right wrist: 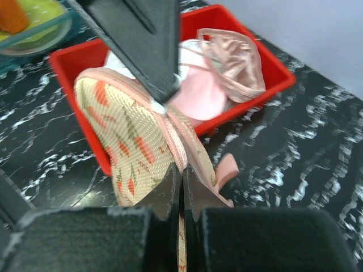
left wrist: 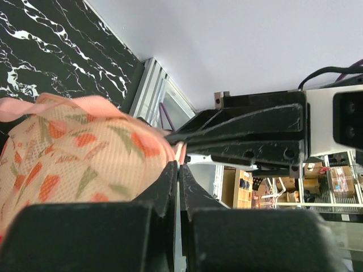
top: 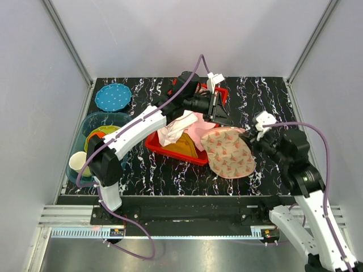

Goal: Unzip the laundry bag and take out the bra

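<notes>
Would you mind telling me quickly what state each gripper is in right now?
The left gripper is closed, pinching the laundry bag at its edge.
The right gripper is closed on the same bag's pink trim.

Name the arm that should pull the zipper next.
Right, likely: the left gripper pinches the laundry bag at its edge; the right gripper clamps its trim beside a pink tab, seemingly the zipper pull.
</notes>
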Available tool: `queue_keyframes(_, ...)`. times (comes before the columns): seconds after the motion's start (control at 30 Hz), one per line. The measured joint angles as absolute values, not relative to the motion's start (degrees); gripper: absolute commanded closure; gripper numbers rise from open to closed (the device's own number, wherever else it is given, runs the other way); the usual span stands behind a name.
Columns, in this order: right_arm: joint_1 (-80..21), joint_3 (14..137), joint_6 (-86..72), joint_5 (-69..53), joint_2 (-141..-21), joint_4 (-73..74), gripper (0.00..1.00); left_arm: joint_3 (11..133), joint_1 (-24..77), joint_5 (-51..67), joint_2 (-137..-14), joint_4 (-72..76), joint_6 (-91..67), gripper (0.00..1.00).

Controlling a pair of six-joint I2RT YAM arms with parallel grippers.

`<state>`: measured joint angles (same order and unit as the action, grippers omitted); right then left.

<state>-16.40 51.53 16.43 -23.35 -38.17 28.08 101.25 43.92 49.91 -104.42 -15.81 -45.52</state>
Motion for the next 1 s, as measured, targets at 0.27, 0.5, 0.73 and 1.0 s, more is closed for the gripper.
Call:
queue_keyframes(0.27,-16.4,47.0,11.7,-3.0,-19.2,28.8,1.0,101.5,42.6,49.8,-104.6,-16.1,-45.4,1.0)
queue_keyframes(0.5,-16.4,46.3,6.0,11.8,-8.2,33.3,1.0,103.5,41.7,50.8,-111.2,-11.7,-48.7,1.0)
queue_keyframes(0.73,-16.4,47.7,2.9,15.1,-10.5,38.1,1.0,108.6,44.1,50.7,-120.6,-11.3,-50.2,1.0)
queue_keyframes(1.0,-16.4,58.2,-7.8,15.3,-28.7,43.4,1.0,123.3,43.8,47.9,-129.7,-16.5,-50.2,1.0)
